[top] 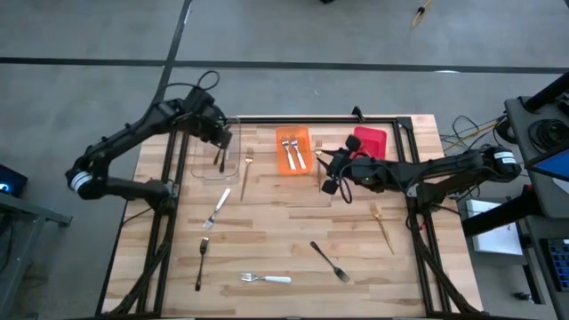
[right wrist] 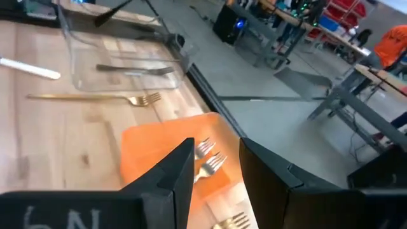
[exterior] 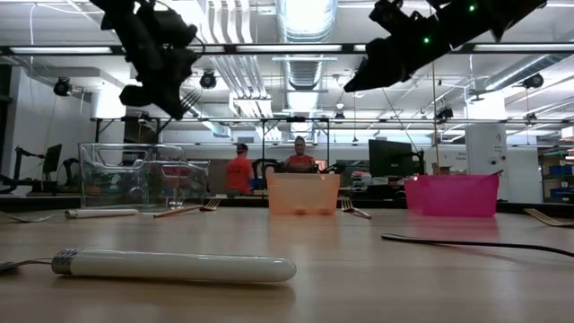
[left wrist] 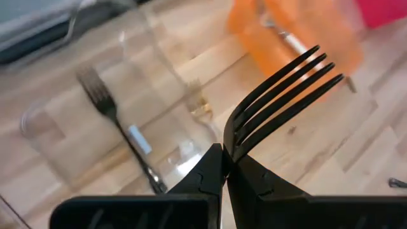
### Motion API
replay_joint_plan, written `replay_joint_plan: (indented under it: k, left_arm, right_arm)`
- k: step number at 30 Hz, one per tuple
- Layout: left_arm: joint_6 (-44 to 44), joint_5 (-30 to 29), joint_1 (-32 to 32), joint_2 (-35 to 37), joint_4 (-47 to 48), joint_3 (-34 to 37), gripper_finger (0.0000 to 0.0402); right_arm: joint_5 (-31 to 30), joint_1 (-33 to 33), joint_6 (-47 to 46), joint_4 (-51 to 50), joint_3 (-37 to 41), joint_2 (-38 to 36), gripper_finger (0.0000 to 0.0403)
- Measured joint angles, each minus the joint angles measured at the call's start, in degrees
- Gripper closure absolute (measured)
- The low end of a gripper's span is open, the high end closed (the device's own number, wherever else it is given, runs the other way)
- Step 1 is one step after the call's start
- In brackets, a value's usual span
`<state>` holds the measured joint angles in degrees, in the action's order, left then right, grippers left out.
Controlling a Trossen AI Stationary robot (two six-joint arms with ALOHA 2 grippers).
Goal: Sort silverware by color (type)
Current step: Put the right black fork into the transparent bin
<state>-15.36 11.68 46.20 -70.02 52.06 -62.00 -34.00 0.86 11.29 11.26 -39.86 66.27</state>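
My left gripper (left wrist: 226, 156) is shut on a dark fork (left wrist: 280, 86) and hovers over the clear bin (top: 206, 158), high above the table in the low view (exterior: 166, 90). A second dark fork (left wrist: 117, 127) lies flat in that bin. My right gripper (right wrist: 216, 162) is open above the table just beside the orange bin (right wrist: 156, 149), where white-handled forks (top: 292, 151) lie; it touches nothing. On the table lie gold forks (top: 246, 173) (top: 382, 222), dark forks (top: 202, 258) (top: 329, 260) and white-handled forks (top: 216, 209) (top: 265, 278). My left gripper pinches the dark fork between its two fingers at the neck (left wrist: 230, 145), just below the tines. The tines (left wrist: 299, 70) stick out past the fingertips; the handle is hidden behind the fingers. The fork is lifted clear, above the clear bin.
The red bin (top: 371, 142) stands to the right of the orange one, along the table's far edge. A black frame (top: 391, 118) runs around the far and side edges. People (exterior: 239, 169) stand in the room far behind. Bare wood (top: 284, 227) lies mid-table.
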Motion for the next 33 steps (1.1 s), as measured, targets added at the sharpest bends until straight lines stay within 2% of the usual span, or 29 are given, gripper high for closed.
replay_joint_plan:
  k: [4,8,11,16,22,33]
  left_arm:
    - [-0.79,-0.07,2.26,-4.17,0.02,0.26,0.0401]
    - [-0.12,-0.05,4.64,-7.65,0.01,0.13,0.0401]
    - [0.72,0.10,6.50,-9.81,0.05,0.13,0.0401]
    - [3.16,2.84,9.40,-12.94,0.32,0.20,0.0401]
    - [4.95,7.02,13.05,-15.00,0.29,0.20,0.0401]
    - [3.03,6.97,17.94,-15.34,0.90,0.60,0.0401]
  right_arm:
    - [0.21,0.89,2.61,1.09,-0.02,0.04,0.0285]
    - [1.03,1.08,1.33,-4.20,0.00,-0.38,0.0287]
    - [1.05,1.06,2.03,-4.61,0.00,-0.41,0.0288]
    - [1.05,1.58,2.61,-4.98,0.00,-0.53,0.0289]
    - [1.05,2.92,2.21,-5.04,0.00,-0.53,0.0289]
    - [1.22,3.59,2.16,-5.04,0.00,-0.53,0.0289]
